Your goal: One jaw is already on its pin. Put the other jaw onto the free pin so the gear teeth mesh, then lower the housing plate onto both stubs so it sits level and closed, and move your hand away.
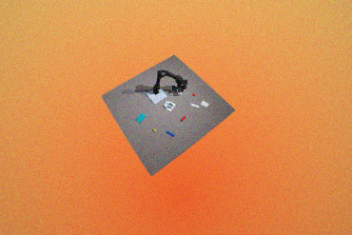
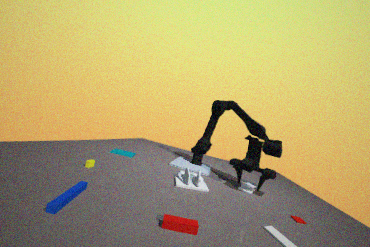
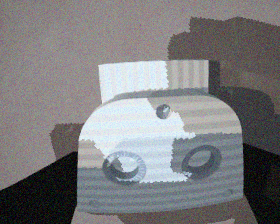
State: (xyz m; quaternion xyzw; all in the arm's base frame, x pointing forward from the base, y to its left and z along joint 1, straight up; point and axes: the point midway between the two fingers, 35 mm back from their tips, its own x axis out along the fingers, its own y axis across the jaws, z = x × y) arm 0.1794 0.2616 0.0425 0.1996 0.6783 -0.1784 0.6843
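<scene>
The white housing plate (image 2: 248,186) (image 3: 141,125) lies low at the table, with two round holes and a small dark hole facing the wrist camera and a raised block along its far edge. My gripper (image 2: 248,187) (image 3: 159,157) points down over it and is shut on the plate, one finger at each side. The white base (image 1: 165,107) (image 2: 194,188) stands apart from the plate, nearer the arm's foot. Upright pale parts, with the jaws among them, stand on the base; the views are too coarse to tell how each jaw sits or whether teeth mesh.
A pale sheet (image 1: 157,97) (image 2: 179,162) lies by the arm's foot. A red block (image 1: 183,119) (image 2: 180,224), blue bar (image 1: 170,133) (image 2: 67,197), yellow cube (image 2: 90,163), teal plate (image 1: 141,118) (image 2: 123,153), white bar (image 1: 195,106) (image 2: 280,236) and small red piece (image 1: 193,95) (image 2: 298,219) lie around.
</scene>
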